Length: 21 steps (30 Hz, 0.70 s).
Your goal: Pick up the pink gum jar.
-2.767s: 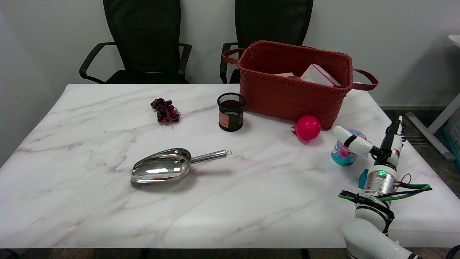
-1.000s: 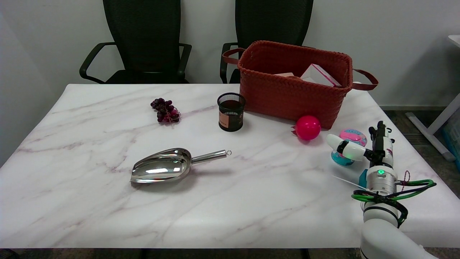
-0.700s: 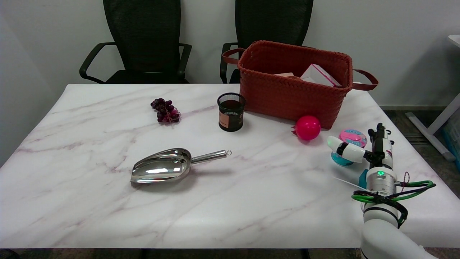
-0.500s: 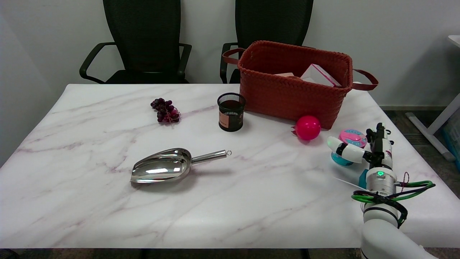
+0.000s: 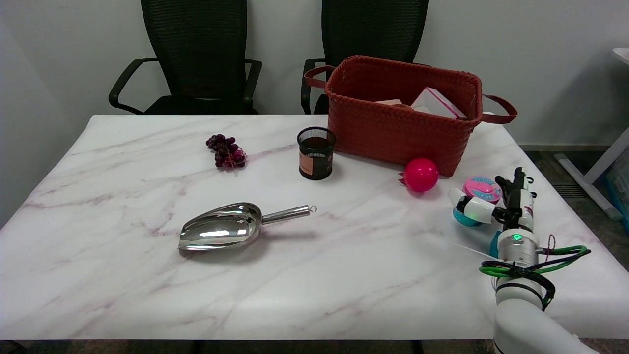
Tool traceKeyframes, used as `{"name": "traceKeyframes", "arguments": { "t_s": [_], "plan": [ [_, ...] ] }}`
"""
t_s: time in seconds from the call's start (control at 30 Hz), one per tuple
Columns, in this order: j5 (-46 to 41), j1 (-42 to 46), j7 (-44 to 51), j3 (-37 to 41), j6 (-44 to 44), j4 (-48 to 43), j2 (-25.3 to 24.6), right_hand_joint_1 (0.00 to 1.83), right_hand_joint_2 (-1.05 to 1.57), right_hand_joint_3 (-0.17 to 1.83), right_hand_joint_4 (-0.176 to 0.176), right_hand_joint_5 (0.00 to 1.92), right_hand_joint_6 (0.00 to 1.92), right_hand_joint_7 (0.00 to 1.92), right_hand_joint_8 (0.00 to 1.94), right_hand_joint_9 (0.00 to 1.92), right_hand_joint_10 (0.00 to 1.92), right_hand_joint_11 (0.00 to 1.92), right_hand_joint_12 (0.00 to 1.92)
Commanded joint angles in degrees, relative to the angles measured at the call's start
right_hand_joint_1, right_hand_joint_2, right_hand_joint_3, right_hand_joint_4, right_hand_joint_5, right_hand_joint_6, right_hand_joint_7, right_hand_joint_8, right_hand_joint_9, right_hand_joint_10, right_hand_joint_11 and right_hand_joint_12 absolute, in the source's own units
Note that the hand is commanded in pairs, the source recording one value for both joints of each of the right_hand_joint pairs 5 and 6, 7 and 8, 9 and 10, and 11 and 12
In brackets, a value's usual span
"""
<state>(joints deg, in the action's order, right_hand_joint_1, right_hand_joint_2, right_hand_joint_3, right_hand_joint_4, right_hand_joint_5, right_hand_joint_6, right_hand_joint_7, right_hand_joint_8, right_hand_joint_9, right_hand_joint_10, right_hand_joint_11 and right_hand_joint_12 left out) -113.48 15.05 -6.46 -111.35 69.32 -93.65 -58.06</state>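
Observation:
The pink gum jar (image 5: pixel 480 188), pink-lidded with a teal body, stands near the table's right edge, in front of the basket's right corner. My right hand (image 5: pixel 495 206) reaches in from below and is still open around it. The white thumb lies across the jar's front left side, and the dark fingers (image 5: pixel 514 189) are still mostly straight beside the lid's right side. Most of the jar's body is hidden behind the thumb; only the lid and a teal patch at its lower left show. The jar's base still looks to be on the table.
A red-brown woven basket (image 5: pixel 393 128) holding boxes stands just behind the jar, with a bright pink ball (image 5: pixel 420 174) at its foot. Further left are a black mesh cup (image 5: pixel 316 153), dark grapes (image 5: pixel 226 151) and a steel scoop (image 5: pixel 231 230). The marble table's (image 5: pixel 344 275) right edge is close.
The hand has drawn in around the jar: the thumb has come down against its front and the fingers have moved in toward the lid. The jar stays where it was.

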Motion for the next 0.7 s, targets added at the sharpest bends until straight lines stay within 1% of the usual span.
{"name": "traceKeyframes", "arguments": {
  "t_s": [0.03,0.1,0.17,0.2,0.27,0.33,0.47,0.57,0.7],
  "plan": [
    [-0.93,-0.04,-0.36,0.07,-3.59,1.44,0.00,1.32,0.28,0.83,0.000,0.00,0.00,0.41,0.41,0.37,0.37,0.10,0.10],
    [-1.00,0.05,-0.37,0.08,-3.53,1.32,0.00,1.32,0.32,0.88,0.000,0.00,0.00,0.53,0.53,0.44,0.44,0.17,0.17],
    [-1.00,0.13,-0.37,0.23,-3.53,1.32,0.00,1.32,0.33,0.91,0.000,0.00,0.00,0.57,0.57,0.46,0.46,0.20,0.20],
    [-1.00,0.14,-0.37,0.24,-3.53,1.32,0.00,1.32,0.33,0.93,0.000,0.03,0.03,0.61,0.61,0.48,0.48,0.22,0.22],
    [-1.00,0.14,-0.37,0.24,-3.46,1.32,0.00,1.32,0.38,0.96,0.000,0.25,0.25,0.71,0.71,0.54,0.54,0.28,0.28],
    [-1.00,0.14,-0.37,0.24,-3.30,1.32,0.00,1.31,0.43,0.96,0.000,0.41,0.41,0.79,0.79,0.61,0.61,0.35,0.35],
    [-1.00,0.14,-0.37,0.31,-3.06,1.32,0.00,1.30,0.51,0.98,0.000,0.65,0.65,1.04,1.04,0.75,0.75,0.49,0.49],
    [-0.84,0.13,-0.37,0.39,-2.98,1.32,0.00,1.29,0.53,1.03,0.000,0.77,0.77,1.13,1.13,0.84,0.84,0.60,0.60],
    [-0.77,-0.03,-0.37,0.40,-2.98,1.32,0.00,1.26,0.59,1.12,0.000,0.93,0.93,1.24,1.24,1.02,1.02,0.76,0.76]
  ]
}}
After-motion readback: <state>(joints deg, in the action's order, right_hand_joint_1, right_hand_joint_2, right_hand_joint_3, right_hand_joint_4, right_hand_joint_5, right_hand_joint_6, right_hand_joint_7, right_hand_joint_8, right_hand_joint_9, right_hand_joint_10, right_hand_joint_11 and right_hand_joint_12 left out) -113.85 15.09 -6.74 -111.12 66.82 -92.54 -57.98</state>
